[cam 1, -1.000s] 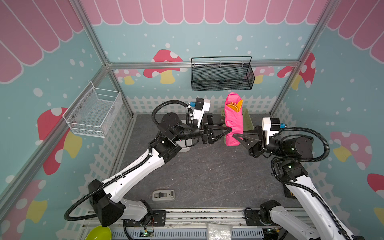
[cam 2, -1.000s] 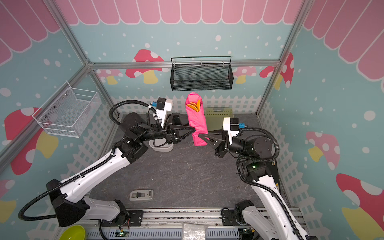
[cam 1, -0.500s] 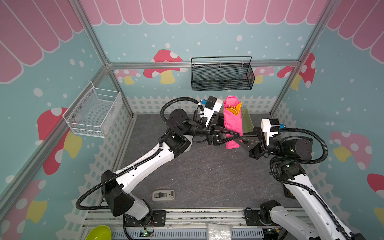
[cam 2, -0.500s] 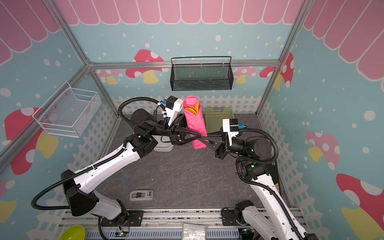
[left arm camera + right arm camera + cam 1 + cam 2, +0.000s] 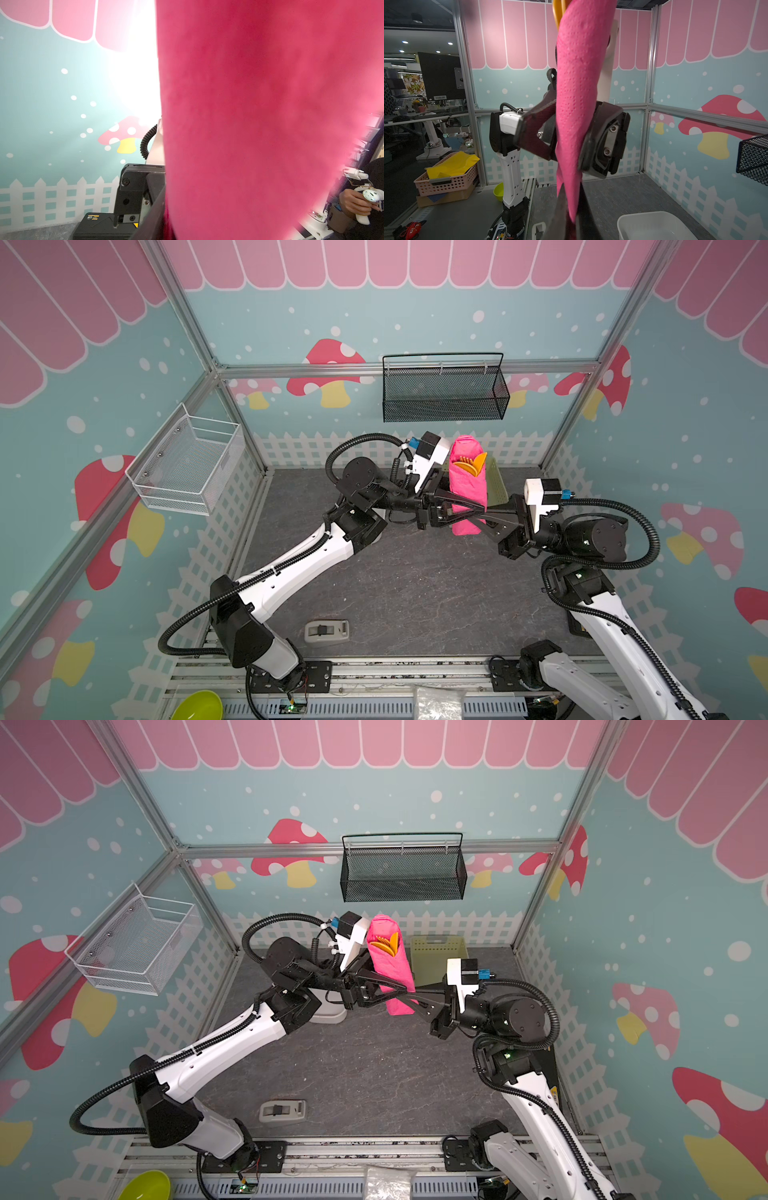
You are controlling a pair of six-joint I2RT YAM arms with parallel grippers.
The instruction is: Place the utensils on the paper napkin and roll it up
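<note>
The paper napkin (image 5: 467, 485) (image 5: 390, 969) is a rolled pink tube held upright above the table. The orange utensils (image 5: 471, 464) (image 5: 388, 944) poke out of its top end. My right gripper (image 5: 482, 516) (image 5: 409, 996) is shut on the roll's lower end, which tapers between its fingers (image 5: 560, 216). My left gripper (image 5: 469, 510) (image 5: 395, 992) (image 5: 571, 141) has come in from the left, and its jaws press the middle of the roll from both sides. The napkin (image 5: 259, 124) fills the left wrist view, where only one finger (image 5: 154, 209) shows.
A green crate (image 5: 438, 957) stands at the back. A white tub (image 5: 328, 1011) (image 5: 654, 226) sits under the left arm. A black mesh basket (image 5: 442, 393) hangs on the back wall, a white wire basket (image 5: 187, 464) on the left wall. A small grey device (image 5: 326, 630) lies near the front edge.
My left gripper has moved right to the roll and closed its jaws around the roll's middle. The right gripper has kept the roll upright in nearly the same place.
</note>
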